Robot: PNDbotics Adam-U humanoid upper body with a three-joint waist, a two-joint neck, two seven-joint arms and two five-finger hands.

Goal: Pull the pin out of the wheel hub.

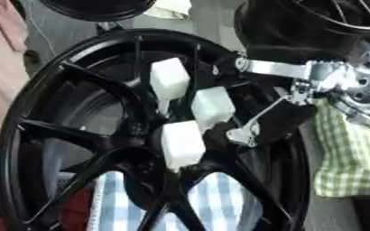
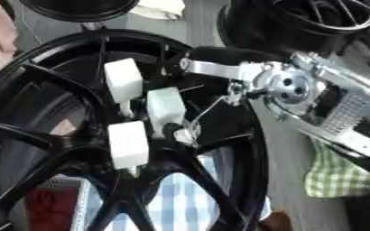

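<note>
While right hand [image 1: 255, 118] reaches into black wheel hub [image 1: 141, 149] from right, fingers appear spread wide by middle white pin [image 1: 213, 107]; grasp unclear. Three pins seated at centre. Left hand unseen.

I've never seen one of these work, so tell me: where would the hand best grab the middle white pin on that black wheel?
Best by its blocky white head, the middle pin. That head stands proud of the wheel hub, while the thin shank below is buried. The right hand comes in from the right, where that pin's side looks open; the other two pins crowd its left. Probably pinch across the head's flat sides and pull outward.
</note>
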